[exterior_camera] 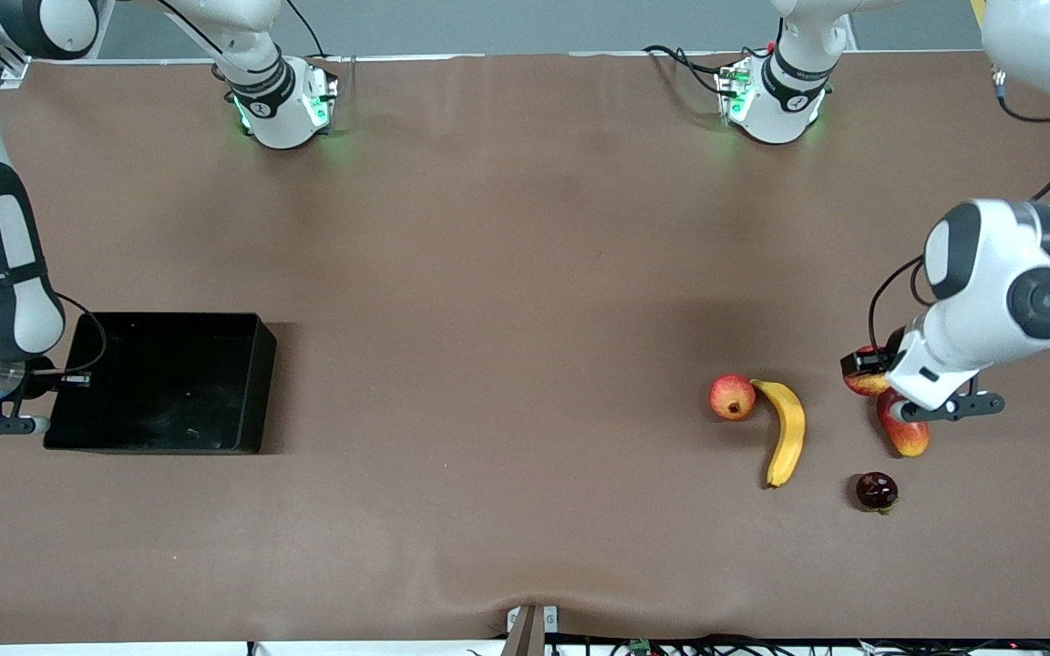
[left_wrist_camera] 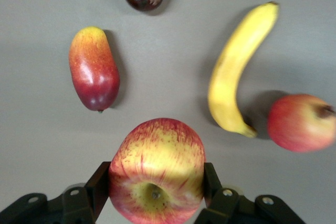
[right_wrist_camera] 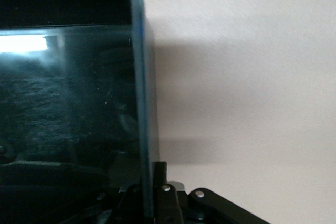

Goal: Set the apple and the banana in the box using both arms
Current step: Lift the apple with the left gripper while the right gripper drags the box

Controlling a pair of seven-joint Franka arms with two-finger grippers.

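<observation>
Closest to the camera is a dark purplish round fruit (exterior_camera: 877,491) on the brown counter (exterior_camera: 507,319), not part of the job. Progress so far: basically nothing is packed yet.

Biggest thing first: the box (exterior_camera: 249,387), a shallow black tray, sits empty at the right arm's end. The right gripper (right_wrist_camera: 149,195) is clamped shut on its wall, looks like it's holding it steady.

Next, the banana (exterior_camera: 787,432), long, curved, plain yellow, lies untouched at the left arm's end, just beside a reddish round fruit (exterior_camera: 732,397) with a dark crown.

Then the apple (left_wrist_camera: 156,170): red with yellow streaks and a pale dimple. The left gripper (left_wrist_camera: 156,184) has its fingers (left_wrist_camera: 98,188) pressed on both sides of it, near a red-yellow mango (exterior_camera: 906,433). So I'd say it's grabbed, but both fruits still need hauling to the box.
</observation>
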